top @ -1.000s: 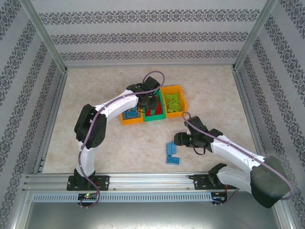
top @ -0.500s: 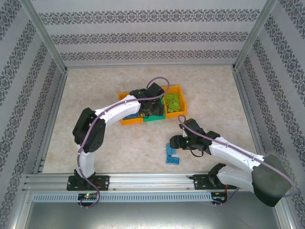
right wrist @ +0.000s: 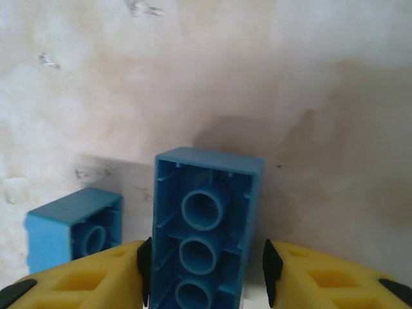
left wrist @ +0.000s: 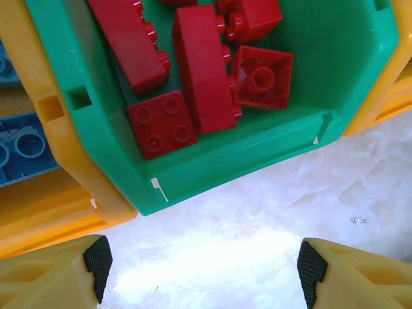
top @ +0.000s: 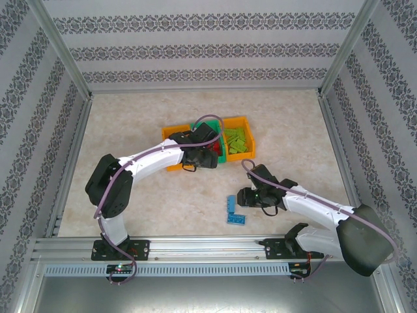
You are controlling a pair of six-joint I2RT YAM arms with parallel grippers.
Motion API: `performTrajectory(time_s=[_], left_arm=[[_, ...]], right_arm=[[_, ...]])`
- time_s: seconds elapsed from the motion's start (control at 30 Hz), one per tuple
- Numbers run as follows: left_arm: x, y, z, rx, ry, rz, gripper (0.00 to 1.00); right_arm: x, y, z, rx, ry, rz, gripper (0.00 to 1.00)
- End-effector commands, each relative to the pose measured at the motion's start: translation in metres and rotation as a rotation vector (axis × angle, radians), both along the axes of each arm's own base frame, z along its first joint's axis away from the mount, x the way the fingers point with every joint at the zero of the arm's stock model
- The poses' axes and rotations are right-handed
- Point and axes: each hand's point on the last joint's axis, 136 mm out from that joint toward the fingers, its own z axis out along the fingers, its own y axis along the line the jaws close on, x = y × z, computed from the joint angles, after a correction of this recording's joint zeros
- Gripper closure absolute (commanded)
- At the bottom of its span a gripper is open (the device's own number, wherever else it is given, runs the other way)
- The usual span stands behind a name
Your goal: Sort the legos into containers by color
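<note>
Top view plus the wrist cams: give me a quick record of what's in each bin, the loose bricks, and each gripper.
left orange bin: blue bricks
green bin: red bricks
right orange bin: green bricks
loose on table: long blue brick, hollow side up; two more long blue bricks beside it
left gripper: open, empty, over the table just outside the green bin
right gripper: fingers flank the hollow-side-up blue brick; whether it grips cannot be told

Glossy smooth plastic legos [left wrist: 201,71]; matt mottled table [left wrist: 257,225]
</note>
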Motion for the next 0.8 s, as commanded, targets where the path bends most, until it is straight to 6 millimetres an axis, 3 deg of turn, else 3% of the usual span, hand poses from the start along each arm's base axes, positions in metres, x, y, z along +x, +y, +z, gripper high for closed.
performTrajectory(time_s=[0.0,0.2,0.33,0.43,0.57,0.77], left_arm=[[0.001,-0.002,0.01,-0.035,-0.032,0.015,0.22],[0.0,-0.005,0.008,-0.041,-0.03,0.014,0.22],[-0.002,-0.003,0.008,-0.036,-0.029,0.016,0.22],[-0.004,0.002,0.007,-0.022,-0.033,0.026,0.22],[-0.008,0.013,0.011,-0.004,-0.051,0.052,0.22],[-0.015,0.042,0.027,0.026,-0.118,0.127,0.13]], right_arm=[[-0.006,-0.017,-0.002,-0.038,0.007,-0.049,0.5],[-0.006,-0.017,-0.004,-0.038,0.021,-0.046,0.41],[-0.004,-0.017,-0.007,-0.068,0.04,-0.031,0.42],[-0.003,-0.017,-0.008,-0.105,0.044,-0.006,0.48],[-0.001,-0.021,-0.006,-0.166,0.04,0.011,0.68],[0.026,0.006,0.039,-0.059,-0.107,0.027,0.74]])
